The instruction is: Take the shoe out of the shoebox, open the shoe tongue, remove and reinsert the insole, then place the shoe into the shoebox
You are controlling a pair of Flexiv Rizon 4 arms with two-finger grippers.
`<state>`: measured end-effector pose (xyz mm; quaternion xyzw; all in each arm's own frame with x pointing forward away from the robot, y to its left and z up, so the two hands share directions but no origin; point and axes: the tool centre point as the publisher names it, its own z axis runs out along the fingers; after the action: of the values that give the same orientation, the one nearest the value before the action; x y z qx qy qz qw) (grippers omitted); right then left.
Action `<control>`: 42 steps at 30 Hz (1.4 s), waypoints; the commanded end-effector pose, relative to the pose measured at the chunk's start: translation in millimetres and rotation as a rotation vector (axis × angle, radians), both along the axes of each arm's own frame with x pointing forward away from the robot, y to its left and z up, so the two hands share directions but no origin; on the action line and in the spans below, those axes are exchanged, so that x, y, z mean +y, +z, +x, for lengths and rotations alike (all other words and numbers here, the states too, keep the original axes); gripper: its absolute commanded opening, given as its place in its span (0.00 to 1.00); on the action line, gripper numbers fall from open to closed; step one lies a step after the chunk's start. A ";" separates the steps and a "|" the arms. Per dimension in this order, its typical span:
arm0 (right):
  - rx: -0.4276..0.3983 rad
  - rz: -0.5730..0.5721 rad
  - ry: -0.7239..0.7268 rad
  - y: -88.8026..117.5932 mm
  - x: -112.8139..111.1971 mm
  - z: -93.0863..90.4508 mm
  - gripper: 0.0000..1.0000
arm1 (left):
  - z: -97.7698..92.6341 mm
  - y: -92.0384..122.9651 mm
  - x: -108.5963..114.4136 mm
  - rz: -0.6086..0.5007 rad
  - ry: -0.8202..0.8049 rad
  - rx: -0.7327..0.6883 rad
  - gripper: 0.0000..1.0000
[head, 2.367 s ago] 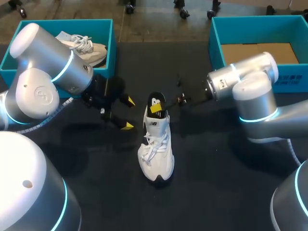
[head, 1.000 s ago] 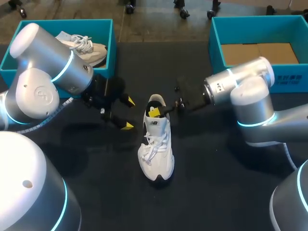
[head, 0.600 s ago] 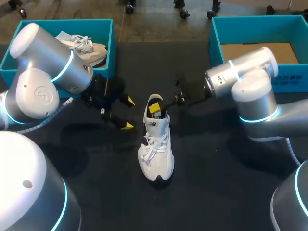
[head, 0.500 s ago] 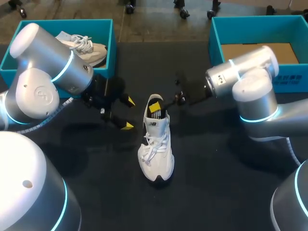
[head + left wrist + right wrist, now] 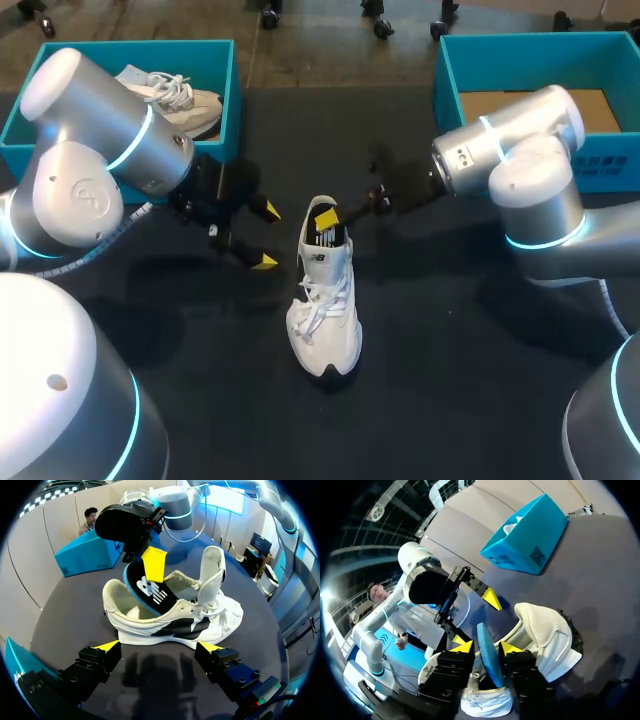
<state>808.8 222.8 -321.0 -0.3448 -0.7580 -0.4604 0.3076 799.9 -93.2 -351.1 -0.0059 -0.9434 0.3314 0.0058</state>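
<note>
From my station I see the white shoe (image 5: 322, 310) resting on its sole at the middle of the black table (image 5: 430, 380), toe toward 6 o'clock and heel toward 12 o'clock, outside both boxes. My right arm comes in from 3 o'clock, and the right gripper (image 5: 328, 222) sits over the heel opening with its jaws part open around the insole (image 5: 489, 660). The right wrist view shows that dark, blue-edged insole standing loose between the two yellow tips. Its lower end is down inside the shoe's heel cavity and its upper end stands tilted up out of the opening. The left wrist view shows the tongue (image 5: 212, 575) pulled up and standing nearly upright, with the laces slack below it. My left gripper (image 5: 267, 236) hangs at 9 o'clock of the shoe's heel, near it but apart, its jaws released and spread wide with nothing between them. From its own camera the shoe lies broadside just ahead of the fingers, touching neither. At 10 o'clock on the table the teal shoebox (image 5: 140, 45) holds a second pale shoe (image 5: 175, 95). At 2 o'clock the other teal shoebox (image 5: 450, 90) shows only its brown cardboard floor (image 5: 535, 108), partly hidden behind my right arm.
</note>
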 end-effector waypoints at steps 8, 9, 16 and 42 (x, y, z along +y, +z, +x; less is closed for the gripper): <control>-0.017 -0.018 0.020 3.4 -10.3 12.7 0.11 | 0.3 -0.3 -0.7 0.003 -0.001 0.000 1.00; -0.015 -0.011 0.032 2.0 -9.2 15.7 0.05 | 0.3 -0.3 -0.7 0.003 -0.001 0.000 1.00; 0.024 -0.006 0.066 -11.6 -1.9 25.5 0.00 | 0.3 -0.3 -0.7 0.003 -0.001 0.000 1.00; 0.034 -0.088 0.028 23.9 6.2 10.6 0.42 | 0.3 -0.3 -0.7 0.003 -0.001 0.000 1.00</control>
<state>822.7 231.3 -304.7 -0.3488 -0.7717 -0.4222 0.3233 799.9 -93.2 -351.1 -0.0059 -0.9434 0.3314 0.0058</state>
